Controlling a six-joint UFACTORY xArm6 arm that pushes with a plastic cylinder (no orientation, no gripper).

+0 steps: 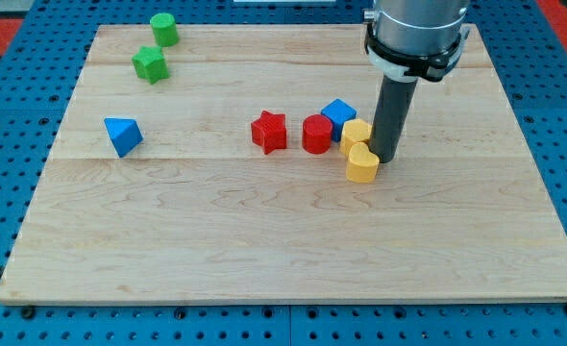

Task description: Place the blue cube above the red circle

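The blue cube [339, 114] sits on the wooden board, touching the upper right side of the red circle [316, 134]. My tip [386, 158] is at the right of two yellow blocks, about a block's width to the lower right of the blue cube. It touches or nearly touches the yellow blocks.
A yellow block [356, 136] and a yellow heart-like block [362, 164] lie between my tip and the red circle. A red star [269, 132] is left of the circle. A blue triangle [122, 135] lies at the left. A green star [150, 64] and green cylinder [163, 29] are at the top left.
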